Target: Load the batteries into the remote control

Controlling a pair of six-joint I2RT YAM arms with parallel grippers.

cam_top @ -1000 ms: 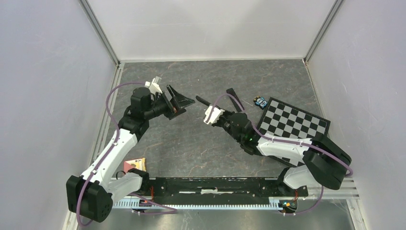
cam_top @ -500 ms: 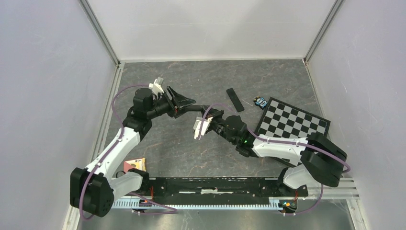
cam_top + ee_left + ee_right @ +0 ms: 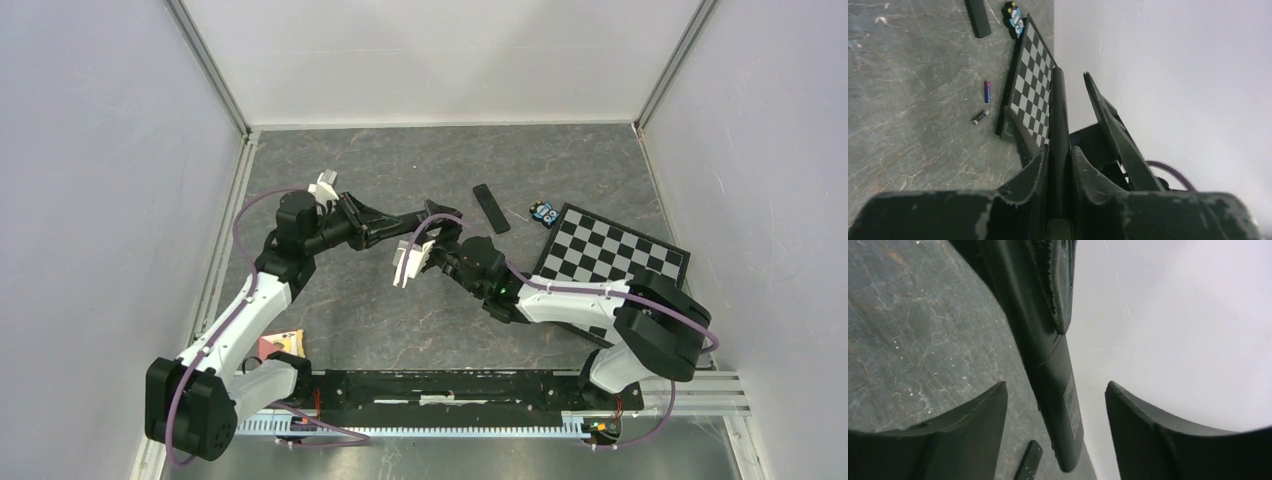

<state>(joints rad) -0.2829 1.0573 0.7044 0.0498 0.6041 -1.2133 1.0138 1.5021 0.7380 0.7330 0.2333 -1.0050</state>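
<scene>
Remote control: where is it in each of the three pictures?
Top external: the remote control sticks out of the left gripper, mid-picture.
Left wrist: it is the thin dark bar clamped by that gripper, running up from bottom centre.
Right wrist: it is the long dark body running down the centre.
Shared landmark: the small black cover, seen in all three.

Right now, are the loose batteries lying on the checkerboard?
No: the left wrist view shows the blue battery and the dark battery on the grey table, beside the checkerboard.
</scene>
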